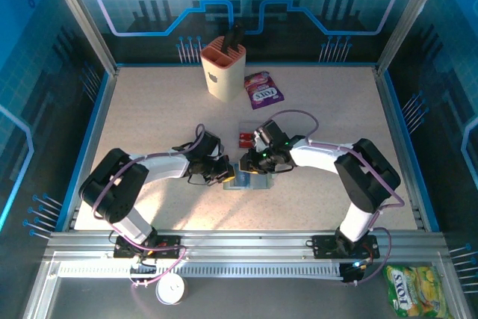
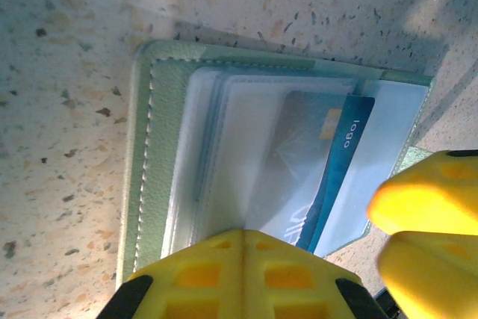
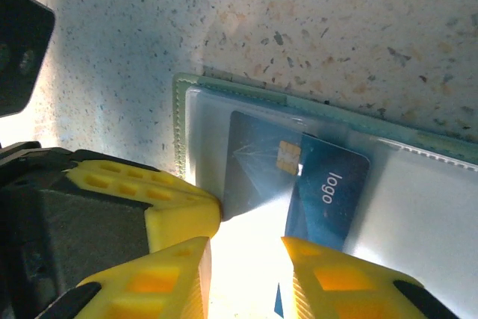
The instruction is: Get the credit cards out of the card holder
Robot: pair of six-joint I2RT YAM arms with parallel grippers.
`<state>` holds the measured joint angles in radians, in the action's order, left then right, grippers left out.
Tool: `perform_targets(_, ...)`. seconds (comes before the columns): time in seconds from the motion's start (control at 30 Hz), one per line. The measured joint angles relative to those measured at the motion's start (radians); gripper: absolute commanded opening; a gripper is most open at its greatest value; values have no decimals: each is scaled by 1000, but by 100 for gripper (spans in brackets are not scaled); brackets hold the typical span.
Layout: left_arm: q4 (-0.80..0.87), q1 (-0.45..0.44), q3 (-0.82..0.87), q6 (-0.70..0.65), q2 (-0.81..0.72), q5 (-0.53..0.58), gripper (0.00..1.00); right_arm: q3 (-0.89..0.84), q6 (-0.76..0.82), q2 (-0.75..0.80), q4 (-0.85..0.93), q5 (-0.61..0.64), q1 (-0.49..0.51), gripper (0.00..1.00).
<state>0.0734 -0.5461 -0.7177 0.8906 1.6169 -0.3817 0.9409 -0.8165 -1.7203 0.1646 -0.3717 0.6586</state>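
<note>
The left pincer (image 2: 240,244) is clenched, its 2 yellow fingers pressed together with nothing between them. Its tip sits on the near edge of the clear sleeves (image 2: 239,132) of the card holder (image 2: 160,147), which lies open and flat on the table (image 1: 149,110) directly ahead of it. Close beside that pincer is the right pincer (image 3: 246,253), its fingers spread with a bright gap between them (whether either finger touches a card I cannot tell), at the holder's edge. Just ahead of the right pincer's fingers, 1 blue card (image 3: 328,192) marked "logo" sticks partway out of a sleeve, its top end under the plastic and its free corner reaching towards the gap. Beyond the right pincer, apart from the holder, red cards (image 1: 247,138) lie on the table. Farther beyond both pincers are a beige slotted cup (image 1: 222,72) and a purple candy packet (image 1: 263,89).
</note>
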Motion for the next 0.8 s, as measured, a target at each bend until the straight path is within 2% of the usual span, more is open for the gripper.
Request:
perform_targets(0.4, 0, 0, 0, 0, 1, 0, 4, -41, 6, 20, 14, 3, -25, 31)
perform_targets(0.8, 0, 0, 0, 0, 2, 0, 4, -43, 6, -26, 5, -8, -25, 31)
